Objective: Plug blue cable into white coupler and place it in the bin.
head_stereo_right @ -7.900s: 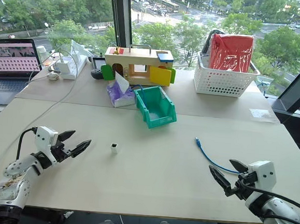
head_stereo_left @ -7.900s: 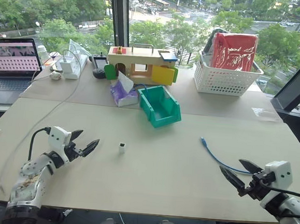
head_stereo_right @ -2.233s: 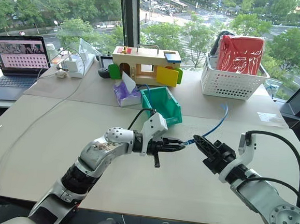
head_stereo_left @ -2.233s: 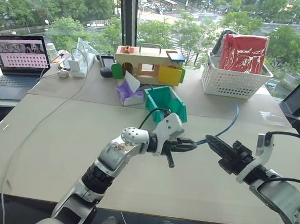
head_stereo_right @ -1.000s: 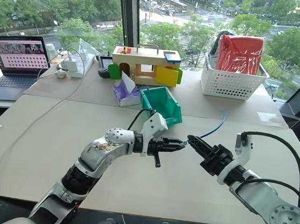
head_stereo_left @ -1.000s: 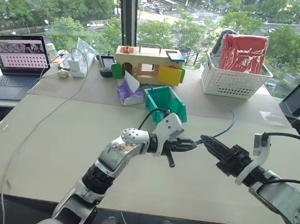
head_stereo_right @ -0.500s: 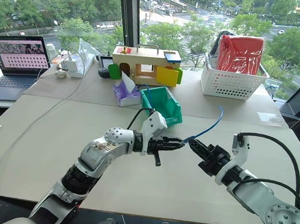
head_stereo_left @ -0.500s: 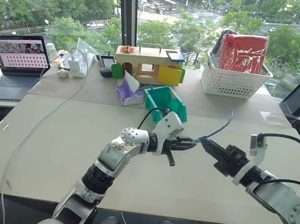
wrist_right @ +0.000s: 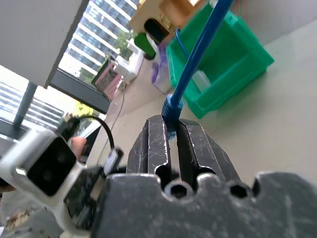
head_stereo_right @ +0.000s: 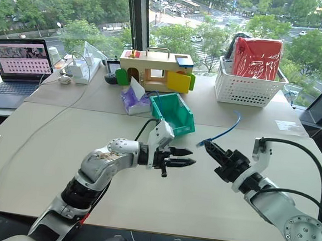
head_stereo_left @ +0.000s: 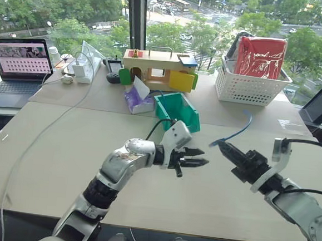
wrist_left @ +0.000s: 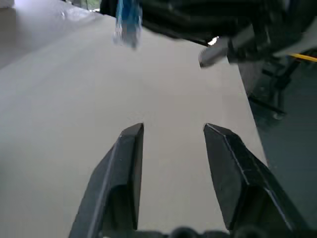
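My right gripper (head_stereo_left: pixel 218 146) hovers above the table's middle right, shut on the plug end of the blue cable (head_stereo_left: pixel 239 128). From the fingers the cable rises and arcs back toward the far right; the right wrist view shows it leaving the closed fingertips (wrist_right: pixel 159 130). My left gripper (head_stereo_left: pixel 203 158) is open and empty, pointing at the right gripper across a small gap. In the left wrist view the cable end (wrist_left: pixel 127 22) hangs ahead of the spread fingers. The teal bin (head_stereo_left: pixel 188 121) stands just behind both grippers. The white coupler is hidden.
Behind the bin stand a wooden toy house (head_stereo_left: pixel 156 70) and a purple tissue pack (head_stereo_left: pixel 135 99). A white lattice basket (head_stereo_left: pixel 250 85) with a red bag is at the back right. A laptop (head_stereo_left: pixel 15 59) sits far left, and a long white cord (head_stereo_left: pixel 43 128) runs over the table's left side.
My left gripper opened and drew back to the left, away from the cable end. My right gripper closed on the cable end and lifted slightly.
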You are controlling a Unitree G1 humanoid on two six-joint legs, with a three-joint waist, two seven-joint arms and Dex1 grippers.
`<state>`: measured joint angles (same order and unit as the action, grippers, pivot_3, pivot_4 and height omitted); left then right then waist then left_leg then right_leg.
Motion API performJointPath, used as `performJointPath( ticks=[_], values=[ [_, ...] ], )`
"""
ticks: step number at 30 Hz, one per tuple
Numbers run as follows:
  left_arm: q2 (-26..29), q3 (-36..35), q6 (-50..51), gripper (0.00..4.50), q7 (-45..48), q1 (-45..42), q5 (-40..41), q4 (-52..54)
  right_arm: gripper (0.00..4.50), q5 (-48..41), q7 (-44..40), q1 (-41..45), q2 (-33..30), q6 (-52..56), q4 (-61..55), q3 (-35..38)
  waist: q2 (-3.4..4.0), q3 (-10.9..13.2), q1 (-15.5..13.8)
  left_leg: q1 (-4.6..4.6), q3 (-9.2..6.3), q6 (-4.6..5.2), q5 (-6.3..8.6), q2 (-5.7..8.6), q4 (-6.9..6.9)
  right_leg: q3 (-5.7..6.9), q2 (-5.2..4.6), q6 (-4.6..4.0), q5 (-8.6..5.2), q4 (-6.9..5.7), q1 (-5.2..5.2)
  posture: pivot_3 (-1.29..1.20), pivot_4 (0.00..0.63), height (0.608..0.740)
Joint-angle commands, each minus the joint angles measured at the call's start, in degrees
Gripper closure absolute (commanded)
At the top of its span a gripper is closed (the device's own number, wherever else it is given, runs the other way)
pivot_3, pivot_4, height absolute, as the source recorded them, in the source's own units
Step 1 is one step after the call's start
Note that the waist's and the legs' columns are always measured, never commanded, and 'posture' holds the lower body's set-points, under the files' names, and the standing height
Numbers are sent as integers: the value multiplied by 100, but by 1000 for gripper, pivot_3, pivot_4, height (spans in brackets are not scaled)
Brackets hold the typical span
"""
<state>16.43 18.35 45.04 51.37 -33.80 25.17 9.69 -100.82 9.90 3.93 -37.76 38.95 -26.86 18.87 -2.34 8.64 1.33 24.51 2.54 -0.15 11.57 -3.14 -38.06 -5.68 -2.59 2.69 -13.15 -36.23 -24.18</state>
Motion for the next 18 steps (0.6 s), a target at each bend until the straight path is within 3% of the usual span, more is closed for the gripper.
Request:
performJointPath(
  ticks=[1,4,9,13,18],
  values=[
    [576,-50,-96,1005,847,156,415,572,4500,126,-170,236,-82,-179,136,365,0,0,7,-1,0,0,0,0,0,0,1,-2,0,0,1,0,150,719],
    [902,-343,-1,63,1055,348,773,801,4500,144,-218,487,-197,-68,368,436,1,1,-5,-1,3,0,0,1,0,0,-3,-5,1,1,2,0,150,719],
    [1666,-999,48,63,1517,1108,1458,1489,4500,228,-395,982,-329,144,856,298,1,0,12,4,3,1,-1,-1,0,-1,-2,-8,0,2,-1,0,150,719],
    [2046,-2194,424,63,1305,1889,2621,2001,4500,437,-753,1534,-336,451,1451,5,3,2,110,4,4,1,-1,-5,7,0,-2,-13,-3,2,-2,0,150,719],
    [2827,-3791,349,63,1368,3022,2828,1705,4500,869,-1168,2110,-223,787,1994,-316,4,3,126,-8,8,4,-3,-12,7,5,1,-17,-6,-2,0,0,150,719]
  ],
)
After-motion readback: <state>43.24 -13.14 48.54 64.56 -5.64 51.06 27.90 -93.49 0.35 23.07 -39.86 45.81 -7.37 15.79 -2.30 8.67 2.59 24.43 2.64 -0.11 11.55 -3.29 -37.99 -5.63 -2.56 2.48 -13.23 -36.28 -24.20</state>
